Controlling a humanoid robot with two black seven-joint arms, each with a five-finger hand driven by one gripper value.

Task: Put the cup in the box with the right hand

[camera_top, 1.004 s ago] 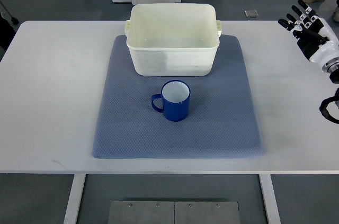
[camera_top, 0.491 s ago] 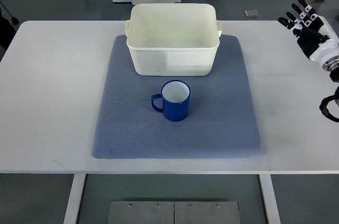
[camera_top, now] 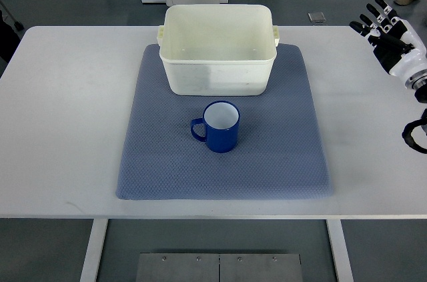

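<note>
Here cup [camera_top: 221,126] upright, handle pointing left.

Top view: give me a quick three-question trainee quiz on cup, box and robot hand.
1. True or false: the blue cup is already inside the white box.
2. Which way does the cup's handle point in the picture? A) left B) right C) toward the box
3. What is the right robot hand holding?

Key:
1. False; it stands upright on the blue mat, nearer the camera than the box.
2. A.
3. Nothing; its fingers are spread, near the table's right edge.
</note>
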